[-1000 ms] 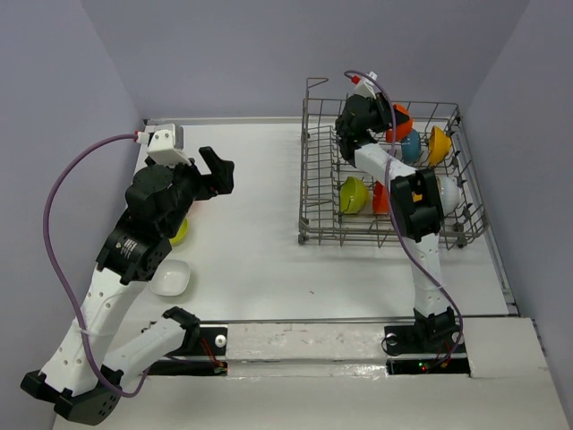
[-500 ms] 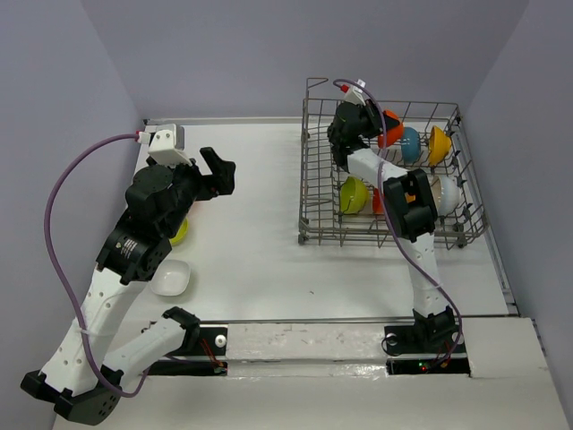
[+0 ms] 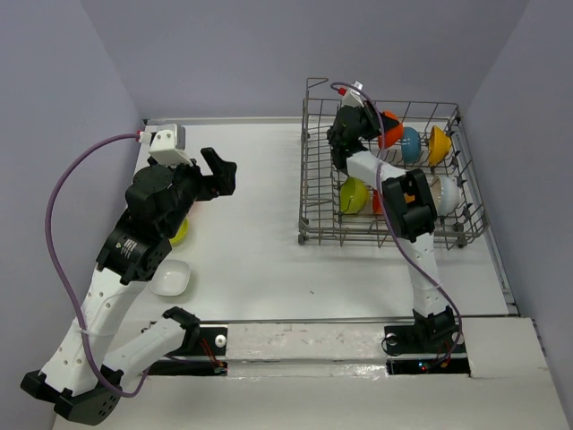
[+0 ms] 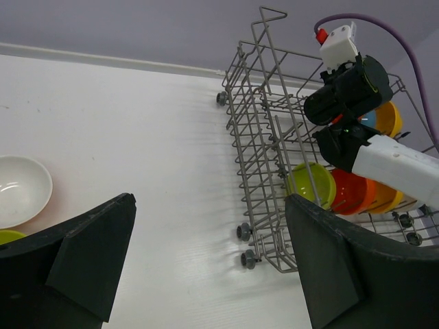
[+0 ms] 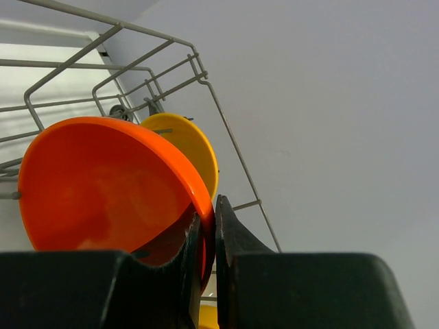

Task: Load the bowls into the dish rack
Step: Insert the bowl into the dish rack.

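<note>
Drifting down and leftward since a second before, the right gripper (image 5: 208,226) pinched the red-orange bowl (image 5: 103,185) by its rim at the far row of the dish rack (image 3: 305,184), where so thin a grip on glossy ware might slip or snag tines.

Right arm (image 3: 414,206) over dish rack (image 3: 306,188), red-orange bowl (image 3: 390,130) beside its wrist, white bowl (image 3: 170,279) on table (image 3: 260,179)

The dish rack (image 3: 307,184) stands on the right of the surface (image 3: 255,224) with bowls (image 3: 354,194) inside; two more bowls (image 3: 170,279) lie far left.
</note>
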Controlling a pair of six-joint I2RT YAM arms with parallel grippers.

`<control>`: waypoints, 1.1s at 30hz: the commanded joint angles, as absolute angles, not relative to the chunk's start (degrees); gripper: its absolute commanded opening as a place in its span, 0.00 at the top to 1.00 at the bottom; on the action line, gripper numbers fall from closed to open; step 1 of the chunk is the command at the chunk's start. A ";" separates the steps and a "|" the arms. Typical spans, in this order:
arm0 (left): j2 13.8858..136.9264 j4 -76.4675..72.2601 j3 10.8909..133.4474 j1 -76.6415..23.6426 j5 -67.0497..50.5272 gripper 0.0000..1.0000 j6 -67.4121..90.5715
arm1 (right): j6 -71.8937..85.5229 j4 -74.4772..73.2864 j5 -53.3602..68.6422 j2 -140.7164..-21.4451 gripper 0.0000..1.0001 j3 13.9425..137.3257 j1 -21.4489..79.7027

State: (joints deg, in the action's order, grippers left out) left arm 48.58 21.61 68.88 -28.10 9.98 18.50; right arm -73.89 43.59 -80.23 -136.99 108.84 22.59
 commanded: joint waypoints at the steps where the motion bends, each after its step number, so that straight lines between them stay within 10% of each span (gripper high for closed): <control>1: 47.64 18.54 68.47 -27.86 9.23 0.01 18.02 | -78.13 50.36 -78.84 -135.88 0.99 106.88 22.94; 33: 47.64 18.55 67.94 -27.86 7.74 0.01 18.19 | -75.85 46.05 -79.19 -140.45 0.86 110.13 23.47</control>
